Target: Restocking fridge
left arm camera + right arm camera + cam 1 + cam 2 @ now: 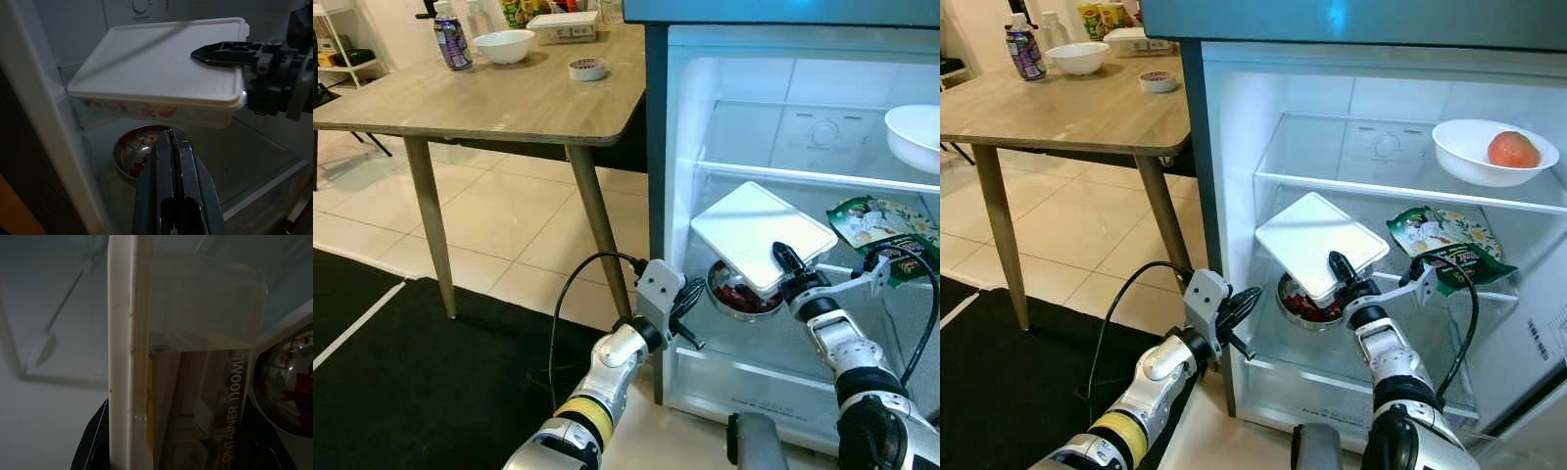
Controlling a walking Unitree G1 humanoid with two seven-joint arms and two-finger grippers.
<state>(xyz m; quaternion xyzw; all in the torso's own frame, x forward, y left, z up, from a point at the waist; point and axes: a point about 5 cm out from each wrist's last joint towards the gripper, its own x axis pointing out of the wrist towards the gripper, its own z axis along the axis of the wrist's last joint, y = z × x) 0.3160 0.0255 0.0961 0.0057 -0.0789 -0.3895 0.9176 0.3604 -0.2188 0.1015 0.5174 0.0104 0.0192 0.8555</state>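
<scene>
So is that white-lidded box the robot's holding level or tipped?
Tipped. The container, clamped in the right gripper, slants down toward the arm, above the metal bowl on the fridge shelf.

Right claw (1337, 277) clamped (arm stretched forward), left claw (172, 147) pressed closed, arm raised

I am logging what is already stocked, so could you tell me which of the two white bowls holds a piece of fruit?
The white bowl on the fridge's upper glass shelf holds a round reddish-orange fruit. The other white bowl sits outside on the wooden table, with nothing visible inside.

clear box (205, 396) label reads "CONTAINER 1100ML"
</scene>
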